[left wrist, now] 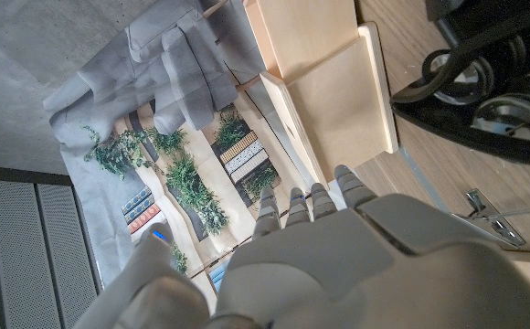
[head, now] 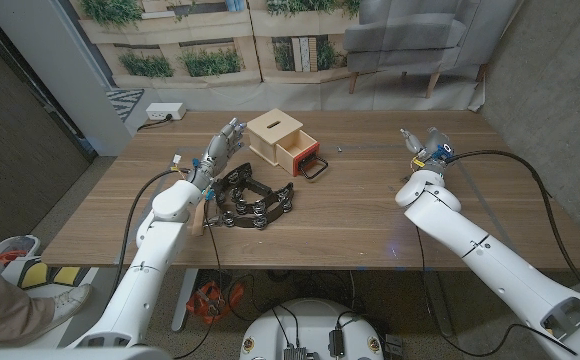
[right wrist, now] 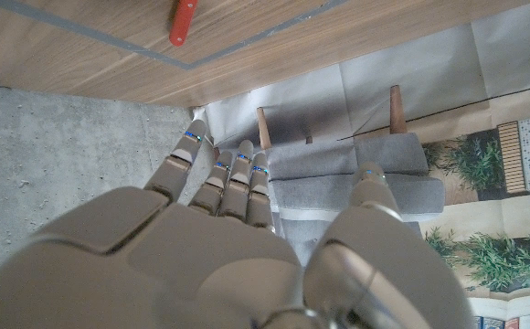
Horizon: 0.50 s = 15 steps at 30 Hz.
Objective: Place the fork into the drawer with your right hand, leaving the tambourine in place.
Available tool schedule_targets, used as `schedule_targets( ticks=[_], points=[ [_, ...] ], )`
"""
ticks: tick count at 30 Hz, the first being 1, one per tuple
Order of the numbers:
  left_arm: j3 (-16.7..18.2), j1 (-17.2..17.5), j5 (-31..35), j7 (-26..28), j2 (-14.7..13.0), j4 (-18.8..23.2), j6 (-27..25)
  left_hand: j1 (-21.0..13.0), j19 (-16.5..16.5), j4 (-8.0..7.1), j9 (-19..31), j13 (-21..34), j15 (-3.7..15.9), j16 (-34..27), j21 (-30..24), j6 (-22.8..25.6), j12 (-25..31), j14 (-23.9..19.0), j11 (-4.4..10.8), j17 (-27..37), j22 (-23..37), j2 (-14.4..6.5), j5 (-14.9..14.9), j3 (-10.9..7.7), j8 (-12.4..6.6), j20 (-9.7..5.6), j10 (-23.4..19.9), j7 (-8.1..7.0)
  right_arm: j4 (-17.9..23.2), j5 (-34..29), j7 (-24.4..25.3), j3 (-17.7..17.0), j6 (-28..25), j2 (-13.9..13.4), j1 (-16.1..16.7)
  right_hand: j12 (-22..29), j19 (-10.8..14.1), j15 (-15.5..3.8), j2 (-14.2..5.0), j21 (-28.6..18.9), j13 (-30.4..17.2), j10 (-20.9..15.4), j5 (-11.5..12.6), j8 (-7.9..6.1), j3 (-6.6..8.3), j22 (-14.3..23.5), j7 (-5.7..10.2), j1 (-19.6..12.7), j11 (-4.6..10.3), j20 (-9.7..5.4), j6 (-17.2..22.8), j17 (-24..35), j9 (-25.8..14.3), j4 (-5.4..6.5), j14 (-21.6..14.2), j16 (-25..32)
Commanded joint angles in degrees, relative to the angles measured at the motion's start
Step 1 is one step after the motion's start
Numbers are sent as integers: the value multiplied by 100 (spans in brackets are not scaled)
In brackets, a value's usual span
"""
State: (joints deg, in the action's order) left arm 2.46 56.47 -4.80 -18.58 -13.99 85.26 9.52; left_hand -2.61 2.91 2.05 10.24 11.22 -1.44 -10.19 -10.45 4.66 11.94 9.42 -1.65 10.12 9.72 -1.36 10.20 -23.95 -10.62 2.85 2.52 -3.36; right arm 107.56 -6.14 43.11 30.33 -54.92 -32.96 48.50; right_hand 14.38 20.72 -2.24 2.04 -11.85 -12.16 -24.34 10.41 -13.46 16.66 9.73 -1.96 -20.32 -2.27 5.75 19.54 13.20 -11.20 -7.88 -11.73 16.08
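Fingers of both hands, left point(head: 222, 143) and right point(head: 422, 145), spread, holding nothing, over wooden table point(head: 370, 220) before a printed backdrop point(head: 210, 35); wooden box point(head: 275, 135) with drawer point(head: 297, 152) pulled open, contents unclear; tambourine point(head: 250, 200) beside it; fork's whereabouts unclear.

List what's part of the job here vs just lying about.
Job: drawer, open; tambourine; right hand, holding nothing; metal piece by the tambourine, probably the fork.
Lying about: power strip; a person's shoe.

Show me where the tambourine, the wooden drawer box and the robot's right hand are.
tambourine point(head: 253, 204): head view, black frame with jingles.
wooden drawer box point(head: 275, 129): head view, its top face.
right hand point(head: 422, 146): head view, middle of the hand.
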Motion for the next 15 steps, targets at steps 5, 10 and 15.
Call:
schedule_targets(
  ticks=[5,10,15],
  points=[
    [16,35,-86,-59,23,15,15,-17,37,47,11,8,-6,-9,-43,37,48,40,-35,18,29,-21,7,-16,-30,15,10,-6,-144,3,-208,76,11,-79,-132,-49,-105,-30,-24,66,-26,52,41,43,-64,32,77,28,38,-31,-8,36,-24,22,295,-131],
    [7,29,-94,-81,24,11,37,-18,40,49,11,8,-9,-11,-42,44,52,41,-24,17,29,-23,7,-16,-31,20,0,-7,-168,-17,-275,121,34,-164,-154,-64,-147,4,-28,81,-30,85,42,58,-73,33,78,31,46,10,-30,42,-26,27,328,-144],
    [9,34,-83,-82,11,31,26,-17,40,51,11,8,-14,-16,-44,59,50,38,-38,17,29,-24,7,-15,-34,26,6,-21,-148,-10,-358,128,19,-251,-152,-39,-145,-1,-38,76,-34,13,43,37,-85,34,161,36,110,32,46,52,-29,34,317,-139]
  ],
)
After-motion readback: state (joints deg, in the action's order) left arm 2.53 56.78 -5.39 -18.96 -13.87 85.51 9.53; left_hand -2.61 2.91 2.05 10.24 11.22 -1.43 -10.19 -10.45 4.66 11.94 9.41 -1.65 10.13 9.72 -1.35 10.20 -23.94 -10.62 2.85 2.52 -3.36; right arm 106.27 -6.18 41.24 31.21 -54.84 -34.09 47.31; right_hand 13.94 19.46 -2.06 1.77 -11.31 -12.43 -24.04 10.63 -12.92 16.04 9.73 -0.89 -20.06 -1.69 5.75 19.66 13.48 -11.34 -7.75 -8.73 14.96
